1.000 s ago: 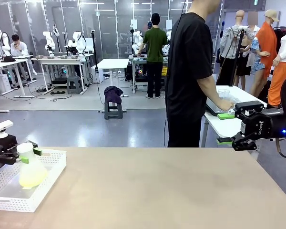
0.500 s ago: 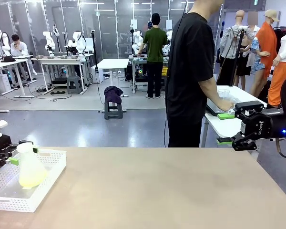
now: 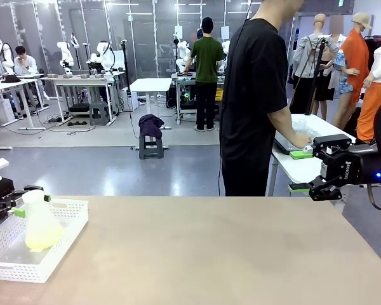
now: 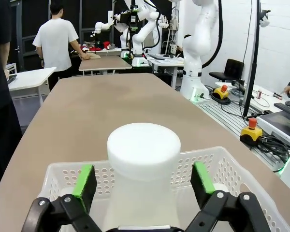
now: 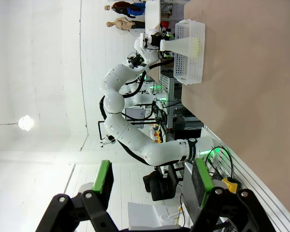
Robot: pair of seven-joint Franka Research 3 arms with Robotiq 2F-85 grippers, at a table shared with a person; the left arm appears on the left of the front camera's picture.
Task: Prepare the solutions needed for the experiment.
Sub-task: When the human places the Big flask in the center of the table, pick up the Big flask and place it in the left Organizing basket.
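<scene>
The front view's left edge cuts off most of the left tool (image 3: 16, 202), along with the near left corner of the white basket (image 3: 63, 244). In the left wrist view the flask (image 4: 143, 183) runs off the bottom edge, so its base and the solutions inside stay hidden behind the tool's black frame. The right edge of the front view clips the arm behind the right tool (image 3: 298, 170). The person's hand (image 3: 300, 141) on the far desk is too small to read
</scene>
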